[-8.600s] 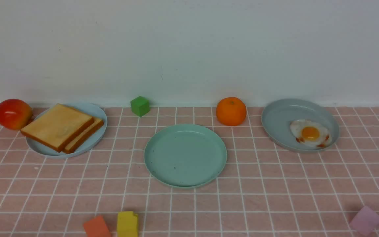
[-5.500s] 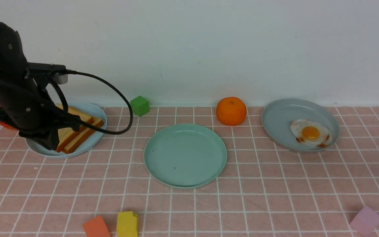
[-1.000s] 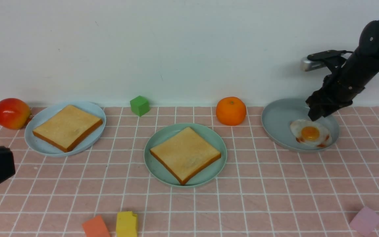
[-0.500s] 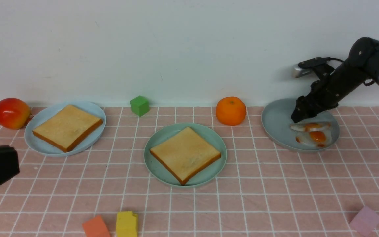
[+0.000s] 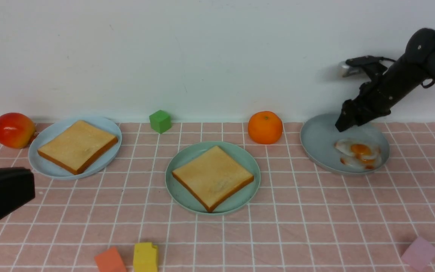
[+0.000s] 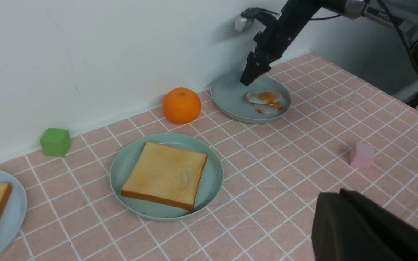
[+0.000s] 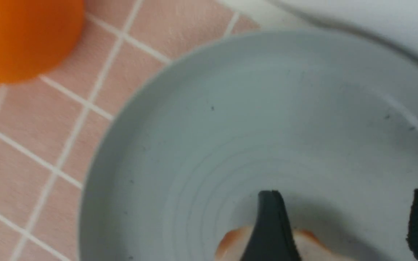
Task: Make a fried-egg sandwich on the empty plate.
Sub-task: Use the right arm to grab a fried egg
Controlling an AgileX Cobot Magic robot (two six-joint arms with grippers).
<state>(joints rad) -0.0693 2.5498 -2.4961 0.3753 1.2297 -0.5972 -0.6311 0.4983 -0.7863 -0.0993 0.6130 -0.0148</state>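
Changed within the last second: right gripper (image 5: pixel 342 125) up and off the fried egg (image 5: pixel 359 153), jaws spread wide, nothing held. Egg no longer flat but rumpled, seemingly doubled over itself (or merely blurred), resting in the grey-blue plate (image 5: pixel 317 139), well apart from the mint-green plate (image 5: pixel 181 164) and its toast slice (image 5: pixel 212 177). Reads as a missed pick; calls for another try. Long axis across the front view, dipping slightly rightward, yolk up. Low at the near left, the left gripper (image 5: pixel 13 189), closed.

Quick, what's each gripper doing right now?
Left gripper: closed, nothing seen in it.
Right gripper: open, empty, near the fried egg.
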